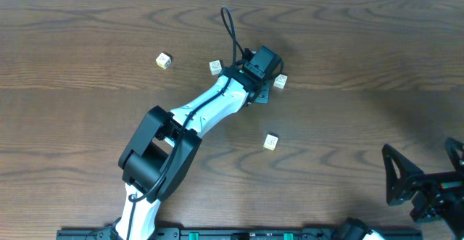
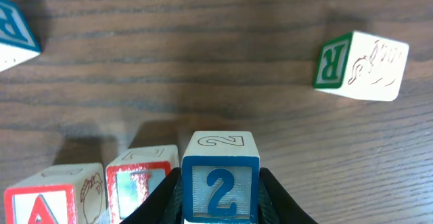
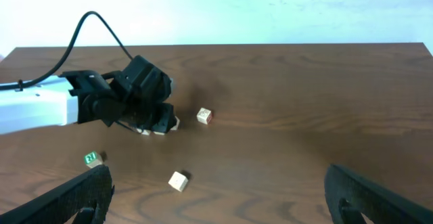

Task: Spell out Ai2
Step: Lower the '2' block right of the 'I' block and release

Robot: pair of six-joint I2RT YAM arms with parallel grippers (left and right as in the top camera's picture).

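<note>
Overhead first: the left arm [image 1: 210, 106] stretches diagonally up to the middle of the wooden table [image 1: 377, 44], and the left gripper [image 1: 267, 82] is buried under its own wrist, so from up here you can't see the fingers at all. There's a right-side block [image 1: 280, 81] just beside it, a left-side block [image 1: 215, 67] near the other flank, a far-left block [image 1: 164, 60] further out, and a front block [image 1: 270, 142] on its own closer to the robot. The right gripper [image 1: 428, 175] sits in the bottom right corner, well apart from every block. Left wrist cam is the good one: the 2 block [image 2: 220, 158] is pinched between the two fingers [image 2: 279, 198], blue 2 facing the camera, just to the right of the I block [image 2: 141, 178], with the A block [image 2: 51, 198] left of that, so the row reads A, I, 2. Can't tell if the 2 is flat on the wood. A tilted green R block [image 2: 362, 65] lies well off ahead-right, and a blue-lettered block [image 2: 13, 38] is cut off at the top left. Right wrist cam: that gripper's fingers are spread wide, nothing between them.
</note>
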